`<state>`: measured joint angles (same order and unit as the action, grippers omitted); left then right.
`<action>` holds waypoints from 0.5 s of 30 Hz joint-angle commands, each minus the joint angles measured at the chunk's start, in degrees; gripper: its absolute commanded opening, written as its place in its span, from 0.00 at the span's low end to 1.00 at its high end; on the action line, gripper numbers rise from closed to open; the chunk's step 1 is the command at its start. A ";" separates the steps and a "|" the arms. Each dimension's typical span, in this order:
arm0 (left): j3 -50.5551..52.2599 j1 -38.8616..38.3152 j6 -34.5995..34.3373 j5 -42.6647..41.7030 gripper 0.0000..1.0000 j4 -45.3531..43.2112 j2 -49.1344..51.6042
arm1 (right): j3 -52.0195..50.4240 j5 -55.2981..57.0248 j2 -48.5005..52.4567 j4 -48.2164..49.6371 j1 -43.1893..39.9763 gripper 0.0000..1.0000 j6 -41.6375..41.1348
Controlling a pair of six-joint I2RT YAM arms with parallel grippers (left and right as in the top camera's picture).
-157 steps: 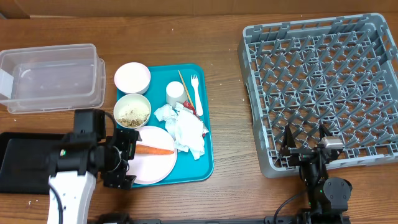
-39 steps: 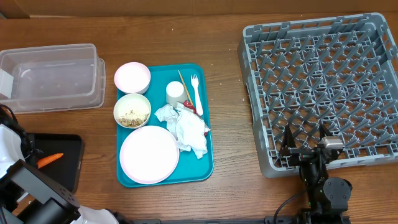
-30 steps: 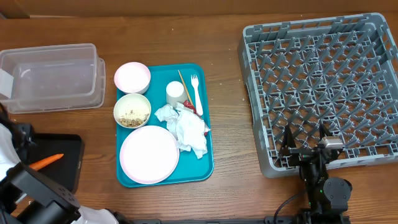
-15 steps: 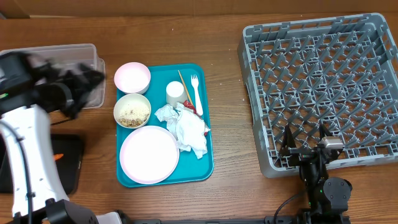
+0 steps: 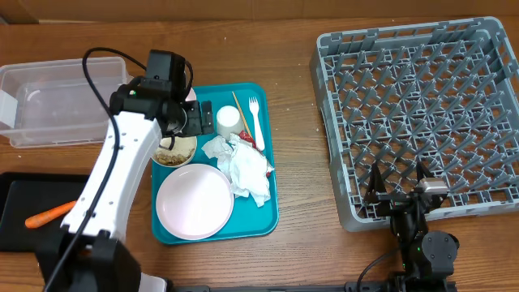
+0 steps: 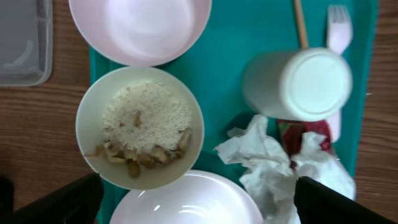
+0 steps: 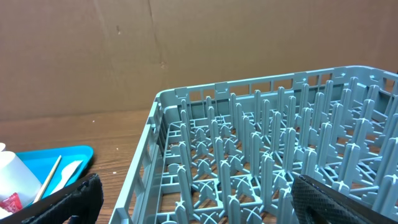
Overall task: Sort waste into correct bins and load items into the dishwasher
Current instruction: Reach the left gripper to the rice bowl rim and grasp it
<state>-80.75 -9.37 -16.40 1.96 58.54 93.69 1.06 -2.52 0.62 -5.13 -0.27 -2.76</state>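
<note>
Next up: rice bowl (image 6: 140, 127) on teal tray (image 6: 230, 37), just beside pink bowl (image 6: 140, 25) and plate (image 6: 186, 199). Left jaws spread wide above it, empty; right jaws spread, idle by rack (image 7: 261, 168). Probably light, rigid, slick; loose grains spill if tipped. Pinch rim, keep level.

Serving tray (image 5: 268, 211) was teal; dish rack (image 5: 422, 97) grey w/ grid pattern of pegs. Carrot (image 5: 49, 215) orange, bin tray (image 5: 16, 219) black. Plate (image 5: 195, 201), cup (image 6: 311, 84), fork (image 6: 339, 25), napkins (image 5: 247, 170) were white. Pinkish bowl (image 6: 140, 25); pale bowl (image 6: 84, 134) w/ whitish-beige rice (image 6: 146, 121). Wrapper (image 6: 295, 132) red. Table (image 5: 300, 162) brown, wood-grain.
</note>
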 commanded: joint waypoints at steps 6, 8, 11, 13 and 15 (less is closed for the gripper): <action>-0.94 -0.52 1.44 -1.53 0.99 -0.11 11.37 | -0.59 0.52 -0.46 0.39 0.31 1.00 0.22; -0.94 -0.52 0.98 -1.33 0.92 -0.79 14.10 | -0.59 0.55 -0.46 0.39 0.31 1.00 0.22; -0.94 -0.20 0.98 -1.20 0.87 -1.88 16.50 | -0.59 0.55 -0.46 0.39 0.31 1.00 0.22; -0.94 -0.17 0.98 0.17 0.82 -2.47 17.38 | -0.59 0.55 -0.46 0.39 0.31 1.00 0.22; -0.94 -0.20 0.96 1.05 0.82 -2.71 18.21 | -0.59 0.55 -0.46 0.39 0.31 1.00 0.24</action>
<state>-80.75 -9.41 -15.90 1.52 56.27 110.56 1.06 -2.52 0.62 -5.13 -0.27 -2.76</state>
